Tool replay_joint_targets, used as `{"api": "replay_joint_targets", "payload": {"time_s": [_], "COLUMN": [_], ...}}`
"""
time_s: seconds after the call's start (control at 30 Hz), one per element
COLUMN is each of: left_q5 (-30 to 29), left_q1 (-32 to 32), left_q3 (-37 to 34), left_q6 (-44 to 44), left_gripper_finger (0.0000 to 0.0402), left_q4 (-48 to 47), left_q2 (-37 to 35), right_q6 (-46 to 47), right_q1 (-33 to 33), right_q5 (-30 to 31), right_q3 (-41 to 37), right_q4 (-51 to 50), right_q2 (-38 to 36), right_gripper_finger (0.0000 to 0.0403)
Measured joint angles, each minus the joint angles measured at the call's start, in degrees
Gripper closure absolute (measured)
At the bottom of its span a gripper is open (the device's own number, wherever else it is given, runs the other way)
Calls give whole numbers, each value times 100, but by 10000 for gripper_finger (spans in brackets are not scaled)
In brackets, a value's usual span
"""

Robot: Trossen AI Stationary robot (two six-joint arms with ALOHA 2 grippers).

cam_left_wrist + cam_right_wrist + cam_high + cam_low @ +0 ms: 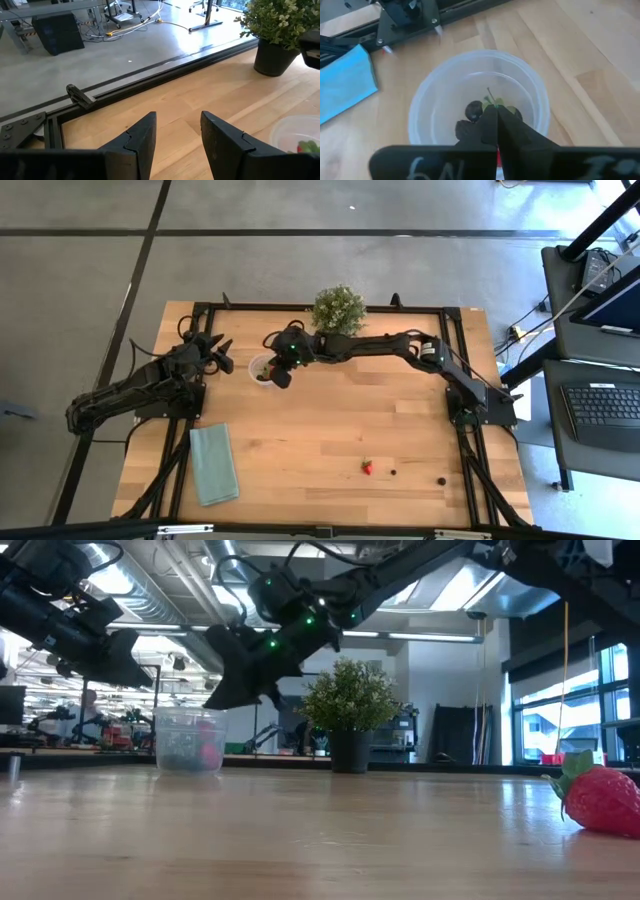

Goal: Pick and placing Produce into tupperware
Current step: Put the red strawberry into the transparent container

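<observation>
Your right claw [497, 132] is clenched, holding nothing you can make out, directly over the tupperware [479, 100], which stands just beside the potted plant [338, 309] and already holds some dark berries. The loose strawberry [367, 468] and two berries lie well apart from the tupperware, toward the desk [330, 430] edge farthest from the plant, nearer your right arm. Your left claw [177, 135] waits released beside the tupperware.

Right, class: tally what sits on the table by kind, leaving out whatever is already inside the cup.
Strawberry: 1
Dark berries: 2
Clear cup: 1
Potted plant: 1
Teal cloth: 1
Total: 6
</observation>
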Motion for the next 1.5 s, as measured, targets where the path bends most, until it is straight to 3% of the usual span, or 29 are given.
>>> {"api": "replay_joint_targets", "payload": {"time_s": [0.47, 0.6, 0.7, 0.83, 1.03, 1.23, 1.5], "left_q5": [0, 0, 0, 0, 0, 117, 125], "left_q1": [0, 0, 0, 0, 1, 1, -1], "left_q3": [-1, -1, -1, 0, 0, 0, -1], "left_q6": [0, 0, 0, 0, -4, 0, 0], "left_gripper_finger": [257, 257, 257, 257, 257, 257, 257], "left_q4": [-15, -15, -16, -18, -18, -24, -20], "left_q2": [0, 0, 0, 0, 0, 0, 0], "right_q6": [-268, -211, -169, -588, -1517, -1168, -222], "right_q1": [2, -1, -56, -70, 18, 242, 1532], "right_q5": [-57, -486, -1141, -1548, -1566, -1364, 1114], "right_q3": [9, 90, 490, 1435, 2885, 1781, -1027], "right_q4": [110, -22, -342, -1418, -3742, -3913, -3472], "right_q2": [0, -2, -2, -14, -65, -1298, -3260], "right_gripper_finger": [338, 290, 247, 204, 174, 171, 171]}}
